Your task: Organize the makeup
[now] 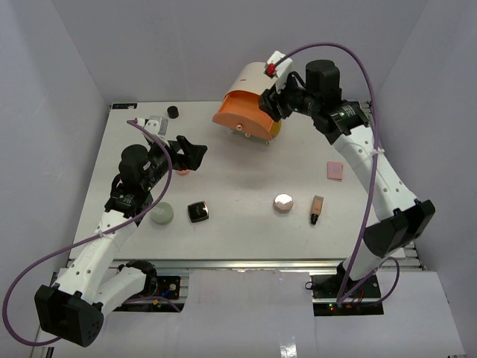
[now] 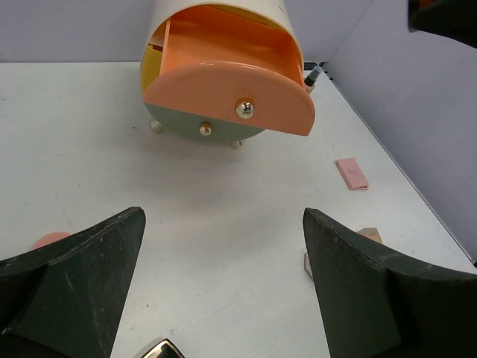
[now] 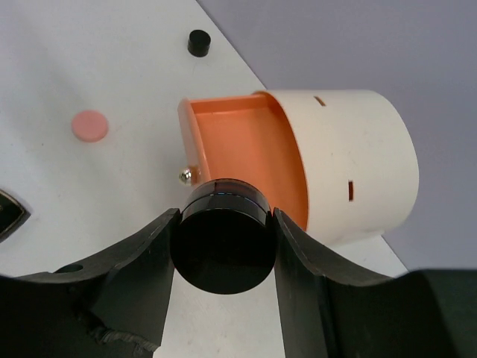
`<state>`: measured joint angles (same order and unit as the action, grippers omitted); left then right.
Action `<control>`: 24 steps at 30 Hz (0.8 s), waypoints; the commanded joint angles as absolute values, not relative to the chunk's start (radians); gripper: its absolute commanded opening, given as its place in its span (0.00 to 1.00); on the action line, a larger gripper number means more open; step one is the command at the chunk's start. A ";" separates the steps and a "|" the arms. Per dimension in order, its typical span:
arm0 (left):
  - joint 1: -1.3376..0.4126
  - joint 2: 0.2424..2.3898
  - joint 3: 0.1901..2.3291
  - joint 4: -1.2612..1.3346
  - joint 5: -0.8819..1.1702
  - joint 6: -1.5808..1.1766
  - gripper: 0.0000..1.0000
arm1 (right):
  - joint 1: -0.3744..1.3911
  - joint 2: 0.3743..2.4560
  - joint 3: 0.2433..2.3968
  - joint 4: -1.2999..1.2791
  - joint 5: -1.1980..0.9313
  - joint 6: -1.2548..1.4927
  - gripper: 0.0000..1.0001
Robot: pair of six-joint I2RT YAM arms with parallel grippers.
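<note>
Makeup sits low in the top view — pale green ball (image 1: 162,215), black square compact (image 1: 197,212), pink faceted jar (image 1: 283,203), tan bottle (image 1: 317,209). Above them we see the left gripper (image 2: 223,216) spread wide, empty. Top centre, the right gripper (image 3: 223,224) clamps a black round jar (image 3: 223,257) by the open orange drawer (image 3: 246,149).

The left gripper (image 2: 223,246) hangs over the white table (image 2: 223,186) with its jaws wide apart. Beyond it, the cream drum (image 2: 246,11) has its orange drawer (image 2: 231,82) pulled out. A small pink slab (image 2: 352,173) lies nearer, to the right.
</note>
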<state>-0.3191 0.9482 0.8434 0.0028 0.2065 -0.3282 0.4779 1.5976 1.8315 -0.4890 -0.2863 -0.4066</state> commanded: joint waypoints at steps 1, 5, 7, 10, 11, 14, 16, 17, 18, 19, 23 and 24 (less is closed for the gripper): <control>-0.319 0.933 0.824 0.008 0.191 -0.309 0.98 | 0.519 1.765 1.937 -0.512 -0.194 -0.390 0.16; -0.319 0.930 0.821 0.009 0.179 -0.302 0.98 | 0.522 1.842 2.010 -0.494 -0.132 -0.380 0.18; -0.319 0.930 0.821 0.009 0.175 -0.299 0.98 | 0.520 1.869 2.031 -0.483 -0.109 -0.380 0.18; -0.321 0.931 0.821 0.009 0.172 -0.297 0.98 | 0.522 1.878 2.037 -0.464 -0.099 -0.382 0.21; -0.321 0.932 0.821 0.009 0.172 -0.297 0.98 | 0.522 1.880 2.037 -0.457 -0.097 -0.383 0.22; -0.319 0.933 0.821 0.009 0.172 -0.296 0.98 | 0.520 1.887 2.040 -0.448 -0.095 -0.383 0.27; -0.319 0.934 0.821 0.009 0.170 -0.296 0.98 | 0.521 1.897 2.041 -0.442 -0.093 -0.383 0.29; -0.319 0.935 0.821 0.009 0.170 -0.296 0.98 | 0.521 1.902 2.043 -0.441 -0.090 -0.383 0.30; -0.319 0.936 0.821 0.009 0.170 -0.296 0.98 | 0.522 1.908 2.044 -0.440 -0.085 -0.383 0.30; -0.319 0.936 0.820 0.009 0.170 -0.296 0.98 | 0.522 1.914 2.046 -0.437 -0.078 -0.383 0.30; -0.319 0.941 0.819 0.009 0.170 -0.296 0.98 | 0.522 1.941 2.054 -0.414 -0.045 -0.389 0.37; -0.321 0.943 0.819 0.009 0.170 -0.296 0.98 | 0.522 1.945 2.057 -0.405 -0.034 -0.391 0.42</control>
<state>-0.3191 0.9482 0.8253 -0.0002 0.1757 -0.3069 0.5232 1.9257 1.9986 -0.4912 -0.0847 -0.3824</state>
